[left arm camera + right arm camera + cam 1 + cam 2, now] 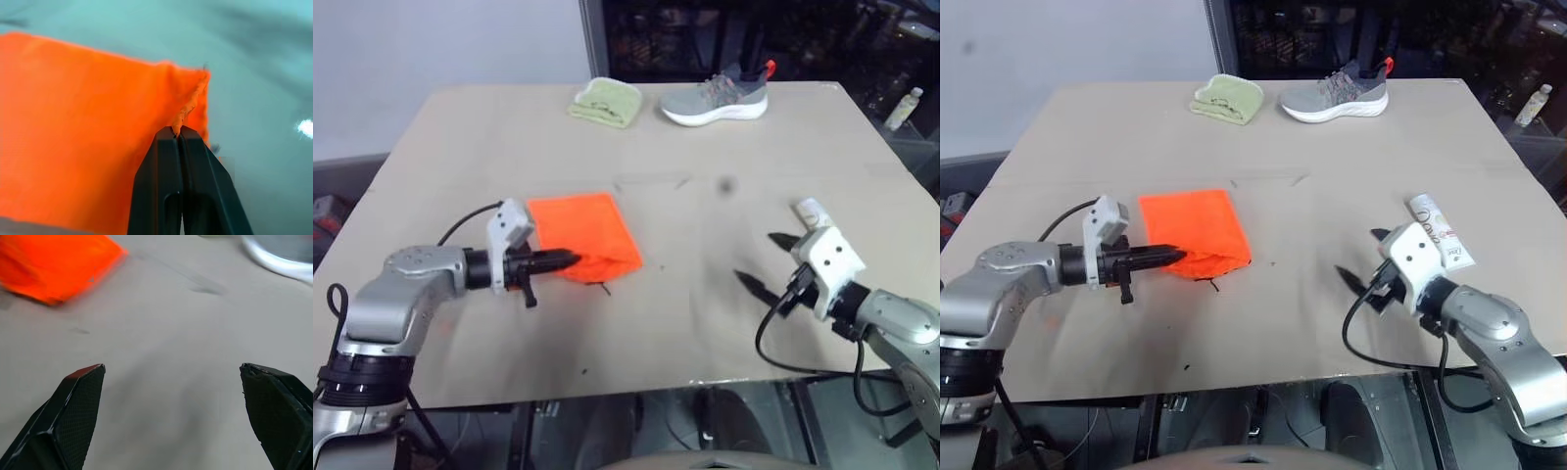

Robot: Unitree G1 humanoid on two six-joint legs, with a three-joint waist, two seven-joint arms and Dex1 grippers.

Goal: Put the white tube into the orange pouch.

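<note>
One orange pouch (1197, 233) is seen on the bench (1332, 157), lying flat toward the robot's left of the middle. Its near edge is pinched by the left gripper (570, 260), whose two black fingers (181, 166) are pressed together on a raised fold of the orange fabric; in the left wrist view the cloth is seen bunched at the very tips. A thin dark cord end is made out at the pouch's near corner, though it is too small to be told with certainty.

One white tube (1440, 231) is found lying flat on the bench toward the robot's right, well apart from the pouch, with printed markings on its face. The right gripper (1363, 257) is held just beside the tube, on its near side, with its two fingers (78, 401) spread wide and nothing between them; only bare bench is seen in the gap.

At the far edge of the bench two further things are counted: one folded light-green cloth (1226, 99) and, beside it to the right, one grey sneaker (1337, 93) with a white sole. They lie close together but apart
</note>
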